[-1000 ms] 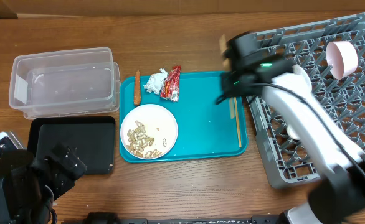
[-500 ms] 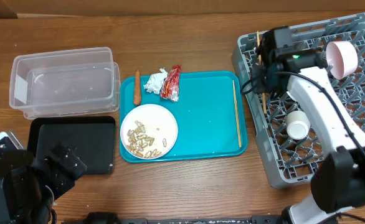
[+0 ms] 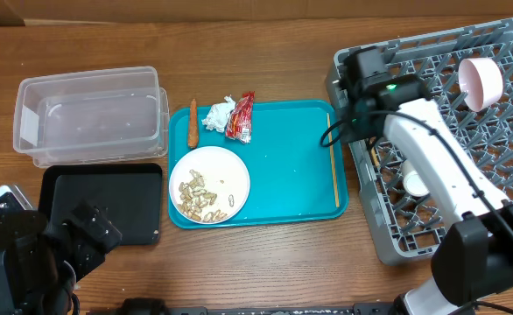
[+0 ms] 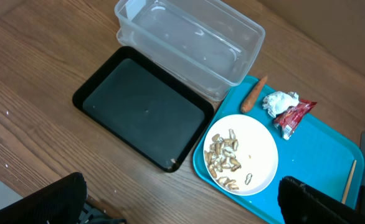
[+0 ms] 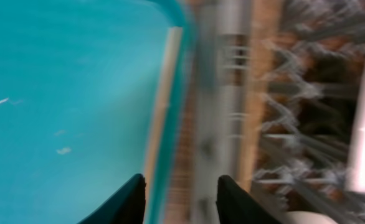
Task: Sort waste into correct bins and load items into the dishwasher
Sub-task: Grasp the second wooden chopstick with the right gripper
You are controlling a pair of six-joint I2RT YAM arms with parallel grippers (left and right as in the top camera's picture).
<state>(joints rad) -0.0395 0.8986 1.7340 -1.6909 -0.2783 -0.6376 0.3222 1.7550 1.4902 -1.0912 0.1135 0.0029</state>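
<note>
My right gripper (image 5: 182, 200) is open and empty. It hangs over the gap between the teal tray (image 3: 283, 166) and the left edge of the grey dish rack (image 3: 467, 184), and also shows in the overhead view (image 3: 351, 118). One wooden chopstick (image 3: 333, 166) lies along the tray's right edge (image 5: 161, 106). A blurred tan strip (image 5: 260, 81) lies in the rack. The rack also holds a pink bowl (image 3: 481, 80) and a white cup (image 3: 414, 182). The white plate (image 3: 209, 184) holds peanut shells (image 3: 200, 197). My left gripper (image 4: 182, 211) is open and empty by the black tray (image 3: 103, 204).
A carrot stick (image 3: 193, 133), crumpled tissue (image 3: 219, 115) and red wrapper (image 3: 240, 117) lie at the teal tray's back left corner. The clear tub (image 3: 90, 115) stands behind the black tray. Bare wooden table runs along the front edge.
My right gripper carried a chopstick from the tray's edge over the rack, let it go there, then shifted back left toward the tray. The left arm has not moved.
</note>
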